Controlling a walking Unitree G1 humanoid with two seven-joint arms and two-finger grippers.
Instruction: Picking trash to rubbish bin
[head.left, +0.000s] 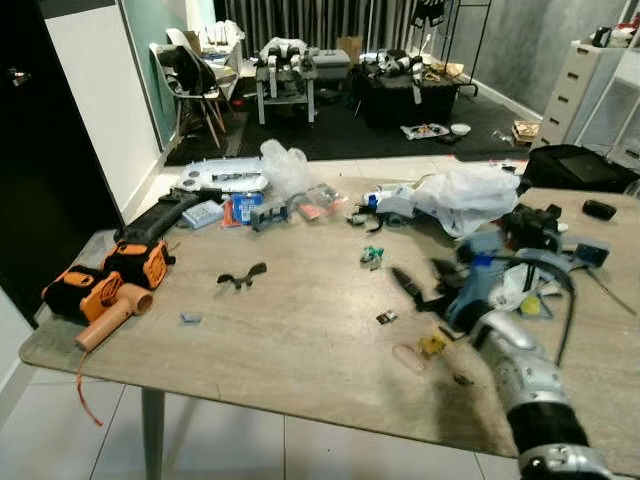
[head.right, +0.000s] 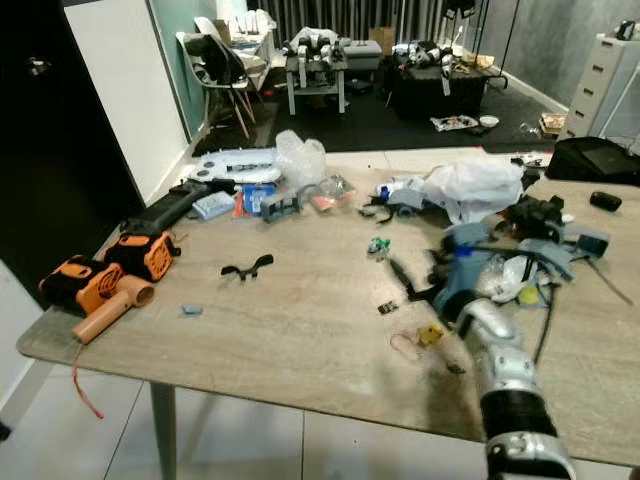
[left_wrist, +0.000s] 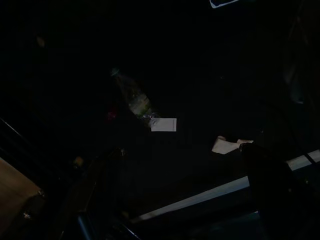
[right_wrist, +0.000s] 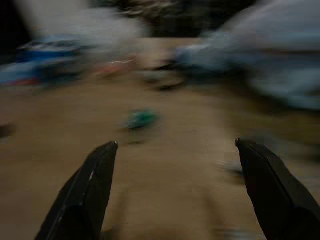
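My right gripper (right_wrist: 176, 144) hovers open over the right half of the wooden table (head.left: 300, 340), with nothing between its fingers; the view is blurred by motion. A small green scrap (right_wrist: 141, 119) lies on the table just ahead of it (head.left: 372, 254). Close under the right arm (head.left: 520, 370) lie a yellow scrap (head.left: 432, 345), a thin rubber band (head.left: 408, 357) and a tiny dark piece (head.left: 386, 317). A crumpled white plastic bag (head.left: 470, 195) sits further back, and a clear bag (head.left: 285, 168) at the far edge. The left wrist view is very dark: a plastic bottle (left_wrist: 135, 100) and white paper bits (left_wrist: 164, 124) lie on a floor.
Orange and black power tools (head.left: 100, 285) crowd the table's left end, with a black clip (head.left: 242, 275) near the middle. Blue-grey parts and cables (head.left: 540, 265) are piled at the right. Beyond the table stand chairs (head.left: 195, 75) and cluttered low benches (head.left: 290, 65).
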